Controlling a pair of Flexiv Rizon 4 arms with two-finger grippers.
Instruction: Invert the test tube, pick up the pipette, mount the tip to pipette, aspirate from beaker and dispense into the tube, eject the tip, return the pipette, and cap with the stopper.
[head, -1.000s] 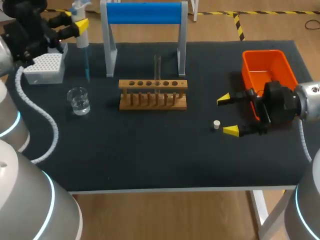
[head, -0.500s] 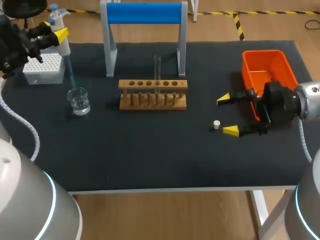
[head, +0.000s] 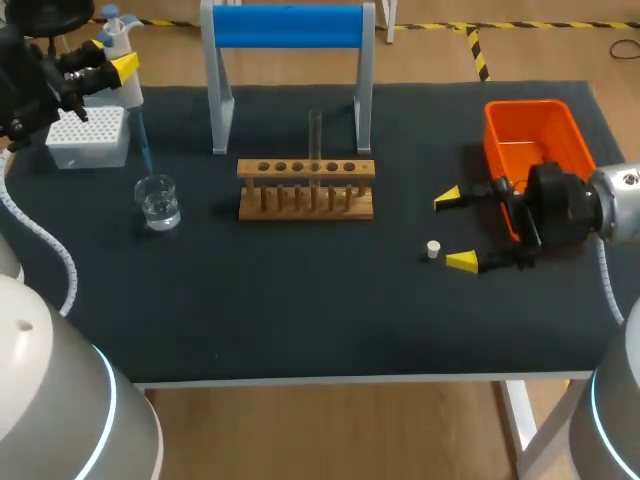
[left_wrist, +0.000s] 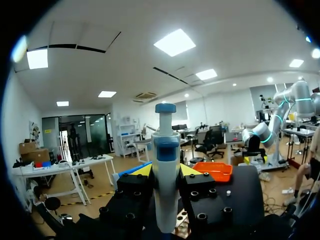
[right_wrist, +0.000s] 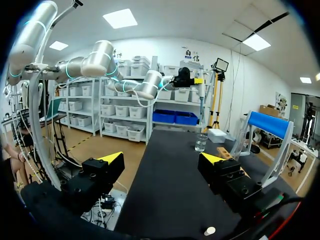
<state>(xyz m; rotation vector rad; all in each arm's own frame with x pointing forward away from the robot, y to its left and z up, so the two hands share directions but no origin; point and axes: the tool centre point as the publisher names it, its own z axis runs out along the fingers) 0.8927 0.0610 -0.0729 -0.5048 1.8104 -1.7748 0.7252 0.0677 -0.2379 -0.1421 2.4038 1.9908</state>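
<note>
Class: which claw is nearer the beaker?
Left. The left claw holds the pipette just above and behind the beaker; the right claw sits far across the table, by the stopper.

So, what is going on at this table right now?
The left hand holds the pipette upright at the table's far left, its blue tip pointing down close to the beaker of clear liquid. The test tube stands in the wooden rack, not yet capped. The right hand is open beside the orange bin, and the small white stopper lies on the table near its fingers.
</note>
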